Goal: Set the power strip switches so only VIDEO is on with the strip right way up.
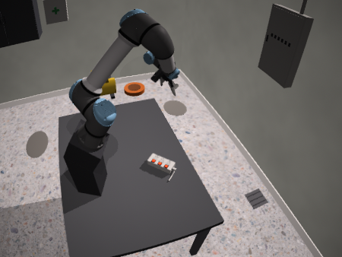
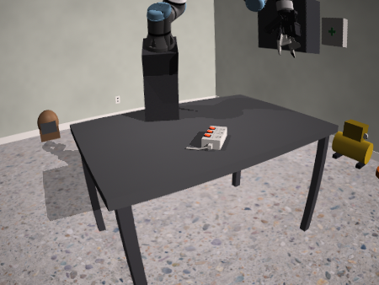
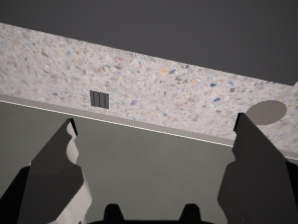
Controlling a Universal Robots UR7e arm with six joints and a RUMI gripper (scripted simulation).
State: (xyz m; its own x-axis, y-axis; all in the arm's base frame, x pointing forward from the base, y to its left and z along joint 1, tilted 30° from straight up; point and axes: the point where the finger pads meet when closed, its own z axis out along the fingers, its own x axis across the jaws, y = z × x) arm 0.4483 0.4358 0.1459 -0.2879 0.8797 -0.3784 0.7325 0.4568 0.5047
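Note:
A white power strip lies right way up on the dark table, right of the arm's base. It has three red-orange switches in a row on top and a short grey cable stub at one end. The labels are too small to read. My gripper is open and empty. It hangs high in the air past the table's far edge, well away from the strip. The wrist view shows only the two fingers, the table's far edge, floor and wall; the strip is not in it.
The arm's black pedestal stands on the table's back part. A yellow compressor and an orange disc are on the floor beyond the table. A grey cabinet hangs on the wall. A floor vent lies near the wall.

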